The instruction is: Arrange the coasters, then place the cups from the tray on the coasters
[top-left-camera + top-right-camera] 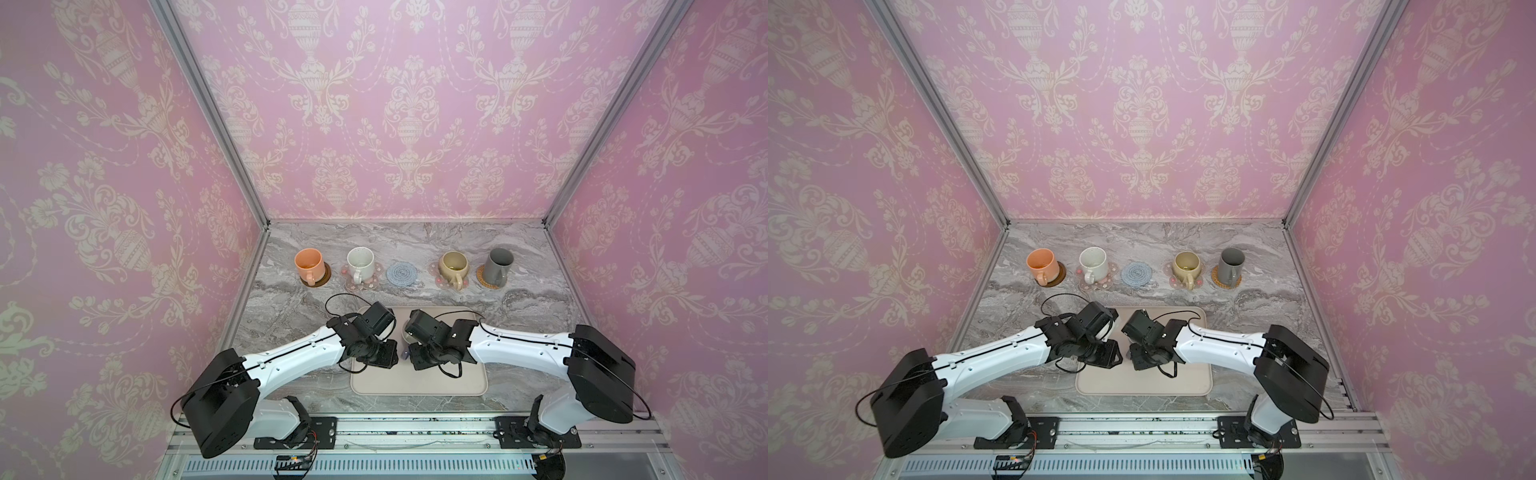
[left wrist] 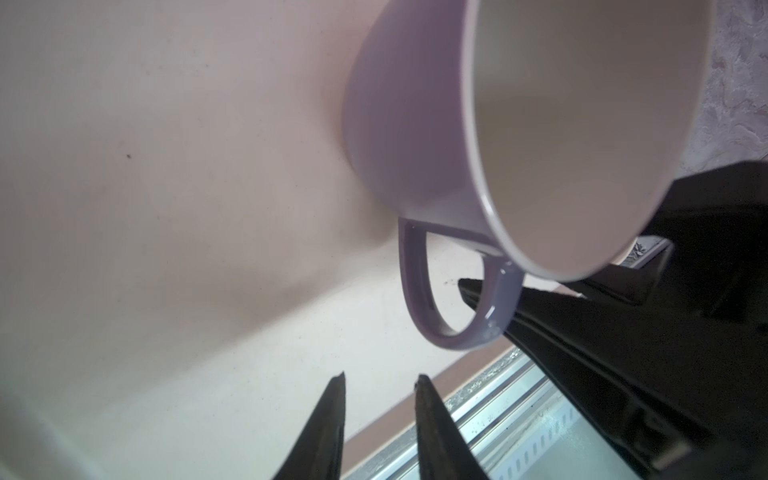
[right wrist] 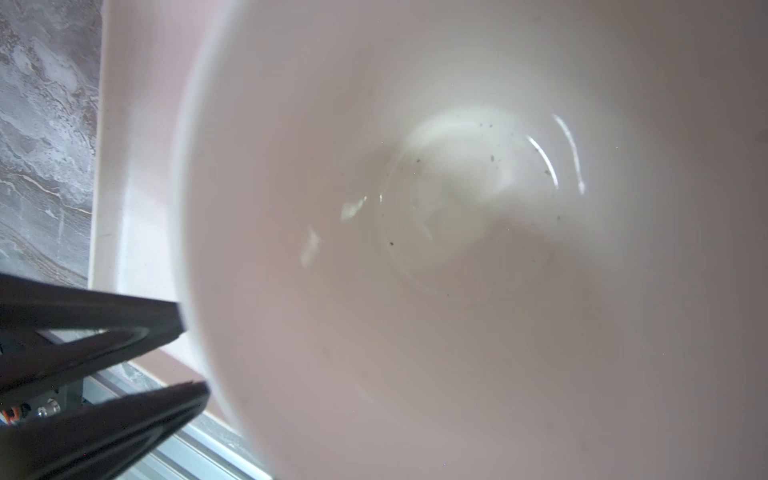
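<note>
Four cups point(image 1: 309, 264) stood on coasters point(image 1: 322, 282) along the worktop's point(image 1: 519, 332) far edge, a blue coaster point(image 1: 402, 273) bare between them. The lavender cup point(image 2: 415, 124) sat on the tray point(image 1: 457, 382) by the front edge. The left fingers point(image 2: 328, 424), slightly parted and empty, lay just short of its handle point(image 2: 411, 270). The right fingers point(image 3: 124, 311), narrowly parted, had their tips beside the cup's rim; any grip could not be told.

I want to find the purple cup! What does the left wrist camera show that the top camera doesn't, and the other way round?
Only the left wrist view: the lavender cup seen clearly, handle and white inside, and the left gripper, open with nothing between its tips. Only a top view: the orange cup, white cup, beige cup and grey cup in the far row, plus the bare blue coaster. Both: the tray and the marble table.
</note>
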